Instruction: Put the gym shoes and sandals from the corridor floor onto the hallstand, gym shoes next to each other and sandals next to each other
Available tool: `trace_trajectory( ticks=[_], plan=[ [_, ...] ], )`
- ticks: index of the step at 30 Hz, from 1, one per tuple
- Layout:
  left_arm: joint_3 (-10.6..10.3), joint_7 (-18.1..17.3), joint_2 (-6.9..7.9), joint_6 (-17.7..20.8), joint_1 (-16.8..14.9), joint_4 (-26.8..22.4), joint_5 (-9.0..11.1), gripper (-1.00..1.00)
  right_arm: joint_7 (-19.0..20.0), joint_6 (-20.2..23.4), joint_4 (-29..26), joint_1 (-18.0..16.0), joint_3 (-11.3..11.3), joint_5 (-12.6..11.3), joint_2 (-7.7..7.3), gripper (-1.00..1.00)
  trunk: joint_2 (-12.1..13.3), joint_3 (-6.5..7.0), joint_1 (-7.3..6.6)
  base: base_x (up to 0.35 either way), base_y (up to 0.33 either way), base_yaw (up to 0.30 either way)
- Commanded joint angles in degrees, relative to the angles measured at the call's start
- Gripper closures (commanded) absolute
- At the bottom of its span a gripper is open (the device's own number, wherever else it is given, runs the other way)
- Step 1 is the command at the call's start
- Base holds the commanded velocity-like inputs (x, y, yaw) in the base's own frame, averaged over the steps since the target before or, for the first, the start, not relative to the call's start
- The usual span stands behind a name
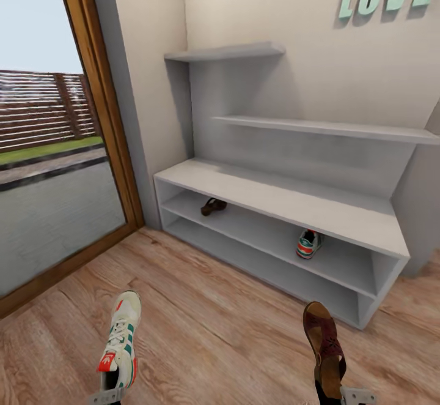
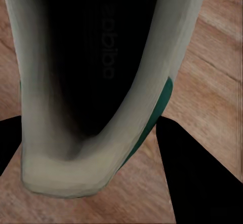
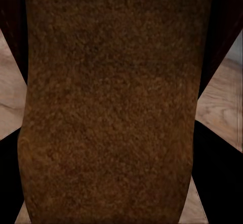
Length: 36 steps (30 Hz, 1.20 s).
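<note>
White gym shoe [image 1: 120, 347] being carried in left gripper [image 1: 105, 397] | brown sandal [image 1: 326, 347] gripped in right gripper [image 1: 348, 396] | next: placing each beside its mate on hallstand [image 1: 278, 200] shelf.

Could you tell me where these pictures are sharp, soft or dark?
Head view: evenly lit and fairly sharp, with soft shadows under the hallstand shelves. Left wrist view: the gym shoe sits close and blurred, its inside black. Right wrist view: the sandal insole looks grainy and dim.
</note>
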Motion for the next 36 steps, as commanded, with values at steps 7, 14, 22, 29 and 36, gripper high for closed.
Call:
trace_trajectory(
  ticks=[7,14,22,29,36],
  plan=[
    [0.47,-0.55,-0.05,-0.17,-0.04,0.01,-0.34,1.0,0.44,-0.23,0.04,-0.08,-0.48,0.55,0.06,1.0,-0.02,-0.05,-0.01,-0.018,0.02,-0.272],
    [0.47,-0.55,-0.05,-0.17,-0.04,0.01,-0.34,1.0,0.44,-0.23,0.04,-0.08,-0.48,0.51,0.06,1.0,-0.02,-0.05,-0.01,-0.116,0.141,-0.272],
    [0.4,-0.55,-0.05,-0.17,-0.04,0.01,-0.41,1.0,0.44,-0.23,0.04,-0.08,-0.48,0.48,0.06,1.0,-0.02,-0.05,-0.01,-0.011,0.013,-0.272],
    [0.38,-0.55,-0.05,-0.17,-0.04,0.01,-0.41,1.0,0.44,-0.23,0.04,-0.08,-0.48,0.48,0.06,1.0,-0.02,-0.05,-0.01,0.0,0.0,-0.272],
    [0.38,-0.55,-0.05,-0.17,-0.04,0.01,-0.39,1.0,0.44,-0.23,0.04,-0.08,-0.48,0.46,0.06,1.0,-0.02,-0.05,-0.01,0.0,0.0,-0.272]
  ],
)
